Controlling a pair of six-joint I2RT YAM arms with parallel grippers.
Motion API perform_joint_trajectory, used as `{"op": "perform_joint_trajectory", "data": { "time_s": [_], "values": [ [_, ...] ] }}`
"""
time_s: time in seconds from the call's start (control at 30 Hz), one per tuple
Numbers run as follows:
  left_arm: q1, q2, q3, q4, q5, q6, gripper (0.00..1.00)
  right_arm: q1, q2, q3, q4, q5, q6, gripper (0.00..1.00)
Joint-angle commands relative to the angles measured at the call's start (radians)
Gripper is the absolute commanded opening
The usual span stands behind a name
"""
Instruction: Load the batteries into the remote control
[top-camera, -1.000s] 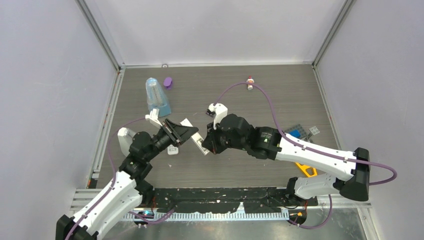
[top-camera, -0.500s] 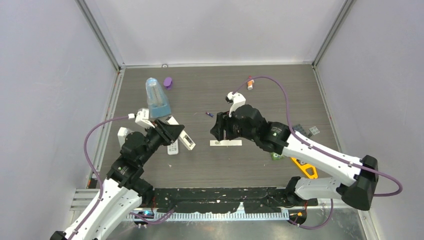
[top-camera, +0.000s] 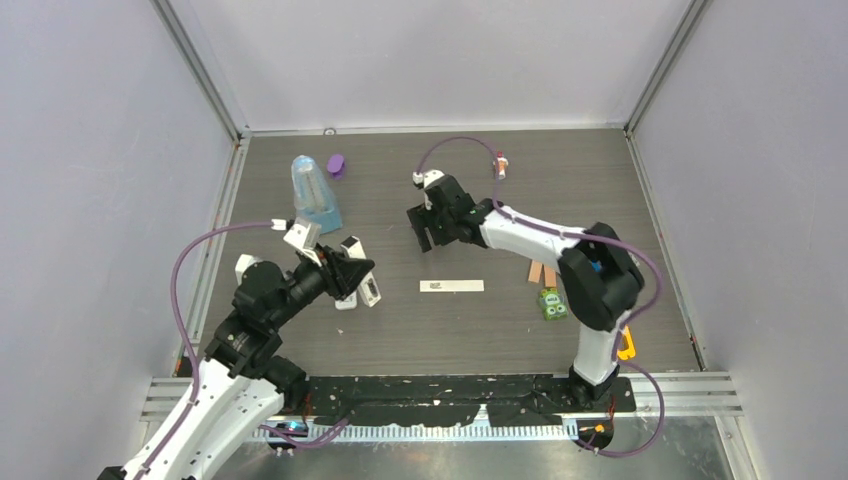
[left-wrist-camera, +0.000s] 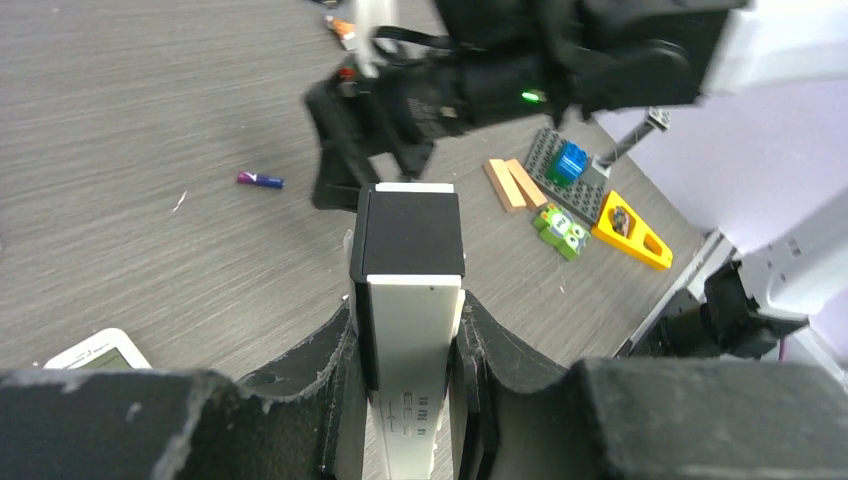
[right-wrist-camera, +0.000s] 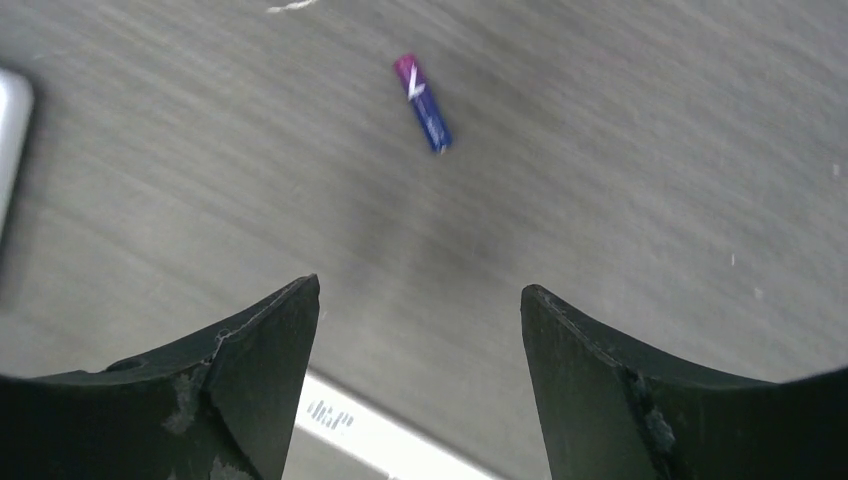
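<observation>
My left gripper (top-camera: 350, 270) (left-wrist-camera: 407, 310) is shut on the remote control, a narrow white bar with a black tip (left-wrist-camera: 410, 280), held off the table and pointing at the right arm. A flat white handset with a pale screen lies on the table just beneath that gripper. One purple-and-blue battery (right-wrist-camera: 422, 102) (left-wrist-camera: 260, 180) lies loose on the wood. My right gripper (right-wrist-camera: 420, 300) (top-camera: 425, 238) hangs above the table just short of it, open, with nothing between its fingers. In the top view that gripper hides the battery.
A thin white strip (top-camera: 452, 286) (right-wrist-camera: 380, 440) lies flat mid-table. A blue cone-shaped case (top-camera: 312, 195) and a purple piece (top-camera: 336, 164) stand at the back left. A small red-and-white bottle (top-camera: 500, 165) sits at the back; wooden blocks (top-camera: 541, 272) and a green toy (top-camera: 551, 303) lie right.
The right gripper opened, left the white strip on the table and swung back toward the far side over the battery. The left arm drew the white bar back to the left.
</observation>
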Motion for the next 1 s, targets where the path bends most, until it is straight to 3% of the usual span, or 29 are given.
{"op": "perform_joint_trajectory", "data": {
  "time_s": [0.0, 0.4, 0.6, 0.77, 0.97],
  "values": [
    [0.003, -0.035, 0.035, 0.029, 0.107, 0.125, 0.00, -0.013, 0.141, 0.165, 0.028, -0.001, -0.123, 0.78],
    [0.004, -0.035, 0.055, -0.016, 0.078, 0.135, 0.00, -0.020, 0.356, 0.330, 0.013, 0.016, -0.166, 0.73],
    [0.005, -0.019, 0.055, -0.012, 0.065, 0.122, 0.00, -0.031, 0.436, 0.380, -0.003, -0.022, -0.105, 0.46],
    [0.006, 0.003, 0.052, -0.006, 0.058, 0.105, 0.00, -0.030, 0.421, 0.310, 0.018, -0.030, -0.042, 0.10],
    [0.008, 0.028, 0.053, 0.005, 0.049, 0.080, 0.00, -0.024, 0.277, 0.170, 0.052, 0.002, 0.033, 0.05]
  ]
}}
